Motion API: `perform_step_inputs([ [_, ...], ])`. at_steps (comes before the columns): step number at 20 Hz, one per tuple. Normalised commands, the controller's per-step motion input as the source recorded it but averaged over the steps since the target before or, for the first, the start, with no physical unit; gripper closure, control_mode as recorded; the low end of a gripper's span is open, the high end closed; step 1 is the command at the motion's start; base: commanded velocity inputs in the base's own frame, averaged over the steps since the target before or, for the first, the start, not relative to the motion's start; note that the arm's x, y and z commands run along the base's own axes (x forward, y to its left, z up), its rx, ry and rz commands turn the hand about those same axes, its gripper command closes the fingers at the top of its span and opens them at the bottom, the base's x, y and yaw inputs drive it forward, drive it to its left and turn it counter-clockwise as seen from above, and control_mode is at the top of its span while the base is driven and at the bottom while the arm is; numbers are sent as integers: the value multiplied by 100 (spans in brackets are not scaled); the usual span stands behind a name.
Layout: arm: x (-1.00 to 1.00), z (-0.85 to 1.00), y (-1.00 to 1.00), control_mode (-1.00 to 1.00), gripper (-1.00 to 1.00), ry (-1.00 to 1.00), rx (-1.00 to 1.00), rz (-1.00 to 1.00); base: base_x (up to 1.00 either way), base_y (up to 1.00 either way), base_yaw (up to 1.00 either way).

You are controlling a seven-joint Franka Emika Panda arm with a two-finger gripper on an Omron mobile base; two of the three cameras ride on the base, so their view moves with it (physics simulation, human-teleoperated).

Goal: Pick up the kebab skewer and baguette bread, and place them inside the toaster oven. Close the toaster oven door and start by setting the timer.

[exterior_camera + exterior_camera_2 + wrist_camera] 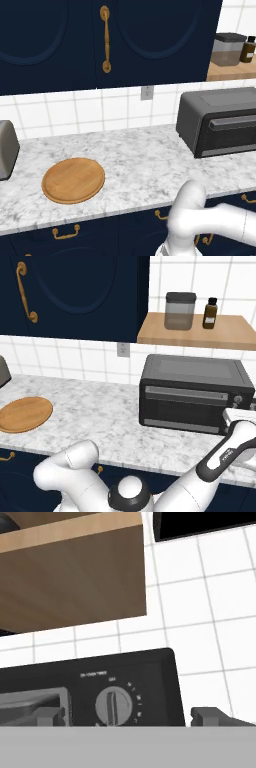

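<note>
Gripper [132, 716] spread wide, pinching nothing, one fingertip [50, 716] low against the oven front and the other off its right edge, with the grey timer knob [114, 707] sitting between them. Facing the toaster oven [192, 393] on the marble counter [100, 416], door [187, 408] shut; skewer and bread nowhere to be made out. Further off: wooden shelf [200, 332] above with a grey canister [180, 311] and brown bottle [211, 313], round wooden board [73, 180] well to the left, silver toaster [7, 147] at the far edge.
</note>
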Motion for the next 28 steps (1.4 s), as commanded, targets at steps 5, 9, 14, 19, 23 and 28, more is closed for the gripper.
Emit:
perform_step_inputs([
  [5,54,-9,-11,-100,-100,-9,0,0,0,0,0],
  [9,28,-19,-24,-100,-100,-4,0,0,0,0,0],
  [14,18,-6,-35,-100,-100,-1,0,0,0,0,0],
  [19,0,0,-2,-100,-100,-4,-1,-5,0,0,0],
  [23,-11,0,0,-100,-100,-6,-6,-19,0,0,0],
  [28,0,0,0,-100,-100,-1,-5,-26,0,0,0],
])
